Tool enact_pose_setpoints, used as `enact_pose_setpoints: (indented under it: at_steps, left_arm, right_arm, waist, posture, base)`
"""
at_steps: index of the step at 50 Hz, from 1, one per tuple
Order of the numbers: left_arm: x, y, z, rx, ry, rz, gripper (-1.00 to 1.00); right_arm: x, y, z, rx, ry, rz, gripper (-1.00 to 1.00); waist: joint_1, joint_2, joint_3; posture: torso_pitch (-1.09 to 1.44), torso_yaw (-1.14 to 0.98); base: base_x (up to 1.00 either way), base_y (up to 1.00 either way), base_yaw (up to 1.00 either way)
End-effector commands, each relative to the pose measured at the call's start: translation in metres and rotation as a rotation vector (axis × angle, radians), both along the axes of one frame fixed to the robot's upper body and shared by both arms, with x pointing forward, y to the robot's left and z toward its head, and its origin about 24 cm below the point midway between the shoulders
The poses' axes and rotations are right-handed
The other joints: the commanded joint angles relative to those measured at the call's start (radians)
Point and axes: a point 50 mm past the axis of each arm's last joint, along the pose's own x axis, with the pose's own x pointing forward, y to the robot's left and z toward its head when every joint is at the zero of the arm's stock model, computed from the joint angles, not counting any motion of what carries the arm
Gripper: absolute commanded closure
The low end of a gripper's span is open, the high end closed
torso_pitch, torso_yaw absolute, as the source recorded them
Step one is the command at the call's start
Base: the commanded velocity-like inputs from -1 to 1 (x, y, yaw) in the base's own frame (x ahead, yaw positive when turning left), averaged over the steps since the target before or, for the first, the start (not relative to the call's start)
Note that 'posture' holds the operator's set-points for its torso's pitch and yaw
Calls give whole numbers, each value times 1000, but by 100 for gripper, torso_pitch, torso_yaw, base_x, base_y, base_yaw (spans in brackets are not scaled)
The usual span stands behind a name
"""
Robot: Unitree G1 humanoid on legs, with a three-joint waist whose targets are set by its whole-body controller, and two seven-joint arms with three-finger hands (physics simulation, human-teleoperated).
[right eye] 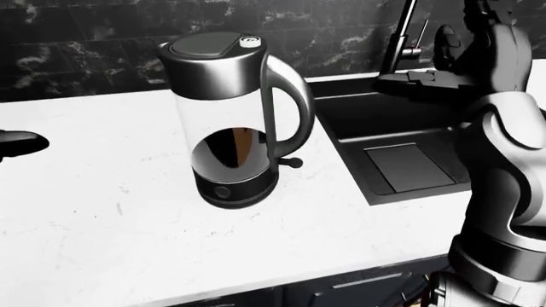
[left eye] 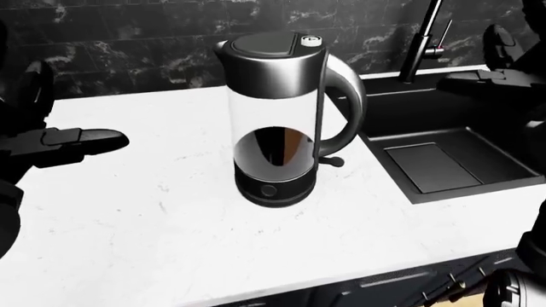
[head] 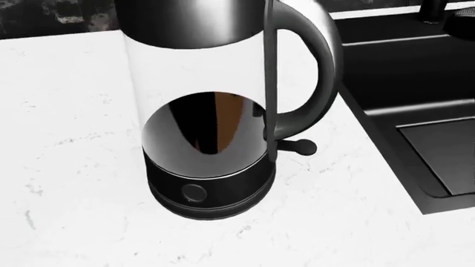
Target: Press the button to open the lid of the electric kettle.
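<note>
Kettle (left eye: 281,121) upright mid-bench (left eye: 153,211), lid closed. Left hand (left eye: 77,142) released, well apart; right hand (left eye: 482,80) empty over sink (left eye: 443,160). Best pressing lid button (left eye: 310,41) straight down, one fingertip.

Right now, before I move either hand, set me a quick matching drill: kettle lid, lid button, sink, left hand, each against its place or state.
Things:
1. kettle lid
2. lid button
3. sink
4. left hand

Places or states:
A. black basin right of the kettle
B. hovers over the counter left of the kettle, touching nothing
C. closed, flat on top
D. small pale knob above the handle

Pairs: 1-C, 2-D, 3-A, 4-B
</note>
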Motion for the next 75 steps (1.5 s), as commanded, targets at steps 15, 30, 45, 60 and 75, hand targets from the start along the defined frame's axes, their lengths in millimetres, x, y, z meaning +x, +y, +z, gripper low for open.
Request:
enact_pose_setpoints:
  at_steps: [15, 30, 45, 60, 75]
  left_arm:
    - [-5, -1, 11, 33, -71, 2, -100]
    - [-5, -1, 10, 33, -63, 1, -100]
    - [-6, -1, 10, 37, -70, 1, -100]
    - [-6, -4, 12, 45, -69, -8, -100]
    - [-6, -3, 15, 61, -76, 6, -100]
  right_arm:
    - [-6, 3, 20, -27, -89, 2, -100]
    - [-6, 4, 20, -29, -88, 6, -100]
    - [-6, 6, 20, -31, -87, 11, -100]
    - [-4, 8, 23, -34, -87, 21, -100]
    - [16, 21, 42, -71, -75, 64, -100]
  waist:
    - [0, 7, -106]
    - [3, 10, -162]
    - [5, 6, -201]
    - [10, 8, -218]
    - [8, 14, -223]
  posture:
    - [-29, 0]
    - [-34, 0]
    - [-40, 0]
    - [-43, 0]
    - [-43, 0]
  base:
    - [0, 0, 0]
    - [0, 0, 0]
    - [0, 0, 0]
    - [0, 0, 0]
    - [0, 0, 0]
